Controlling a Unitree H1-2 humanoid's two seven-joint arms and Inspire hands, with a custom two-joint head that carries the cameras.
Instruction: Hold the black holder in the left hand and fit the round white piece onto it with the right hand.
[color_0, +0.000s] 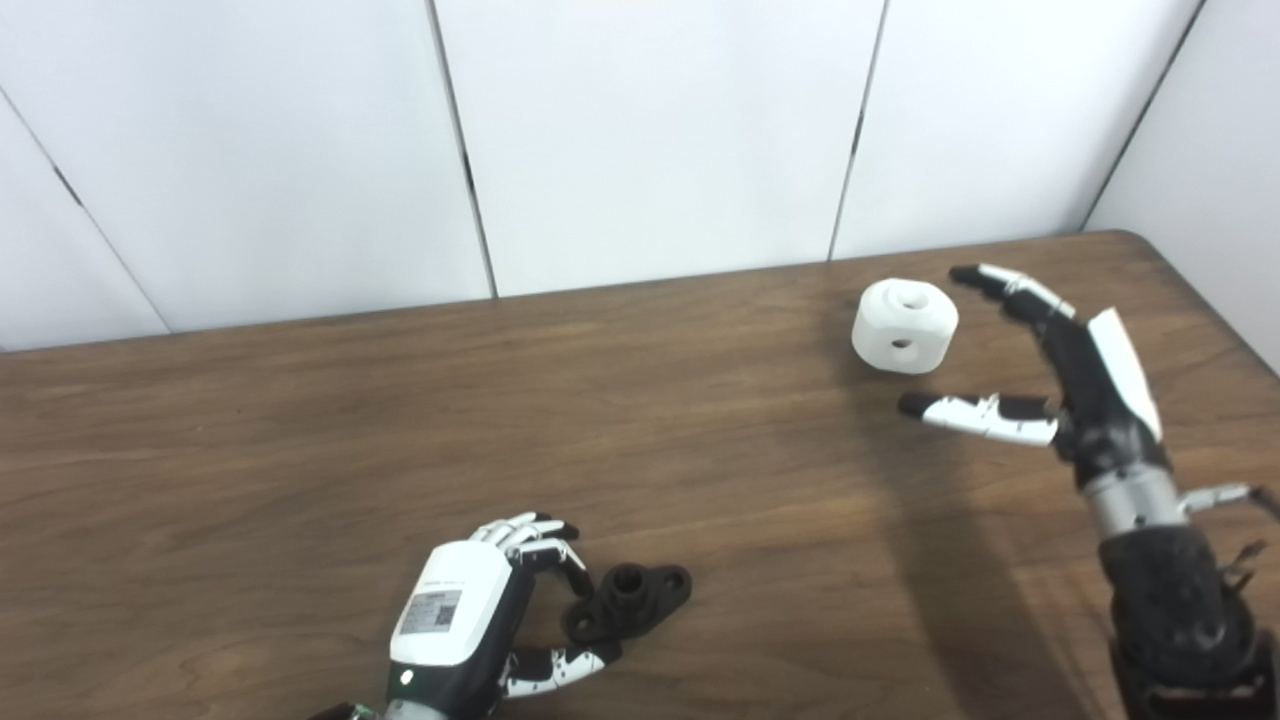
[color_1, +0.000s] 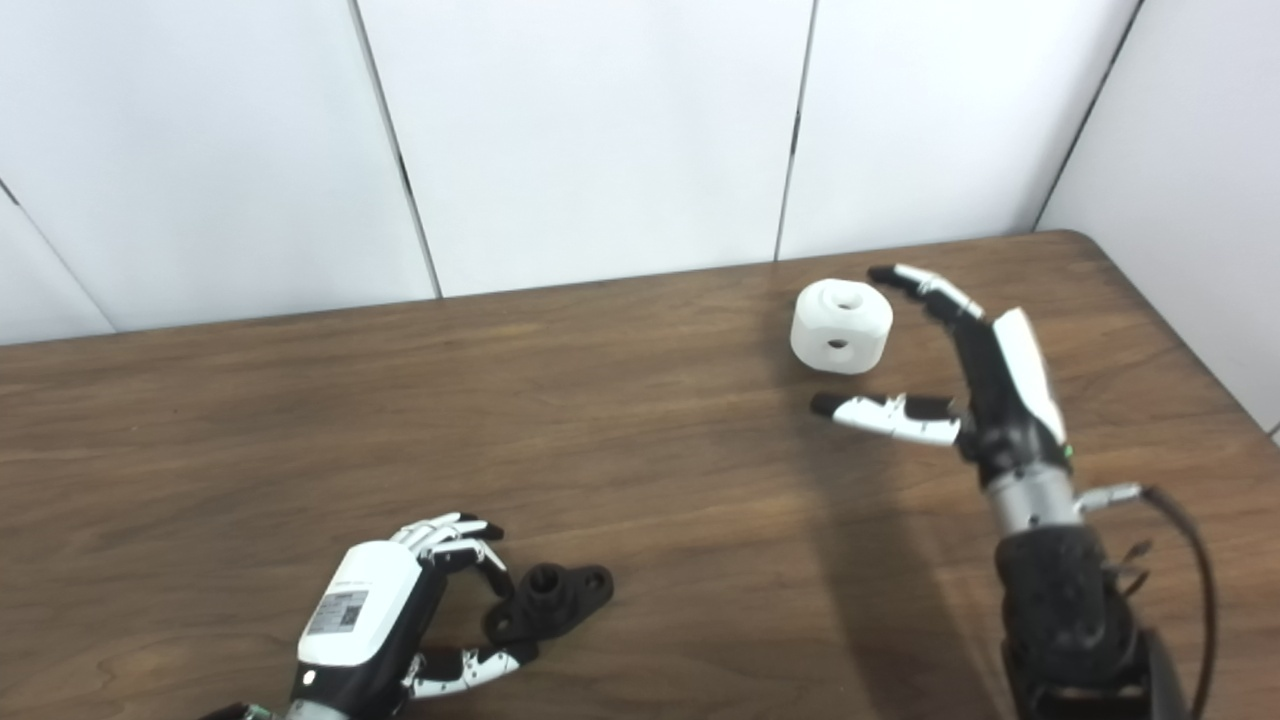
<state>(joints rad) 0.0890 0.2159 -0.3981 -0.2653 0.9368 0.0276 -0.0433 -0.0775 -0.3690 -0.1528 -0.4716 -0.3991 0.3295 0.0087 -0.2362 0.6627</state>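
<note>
The black holder (color_0: 630, 600) lies flat on the wooden table (color_0: 300, 450) near the front edge, a short tube rising from a flange with holes. My left hand (color_0: 490, 610) is around its left end, fingers curled above it and thumb below, not clearly gripping. The round white piece (color_0: 904, 326), a stubby cylinder with a hole on top and one in its side, rests at the back right. My right hand (color_0: 1040, 370) is open just right of it, fingers reaching past its far side and thumb in front, not touching.
White wall panels (color_0: 650, 130) rise right behind the table's far edge. The table's right edge (color_0: 1220, 320) runs close past my right arm. A cable (color_1: 1180, 540) hangs off the right wrist.
</note>
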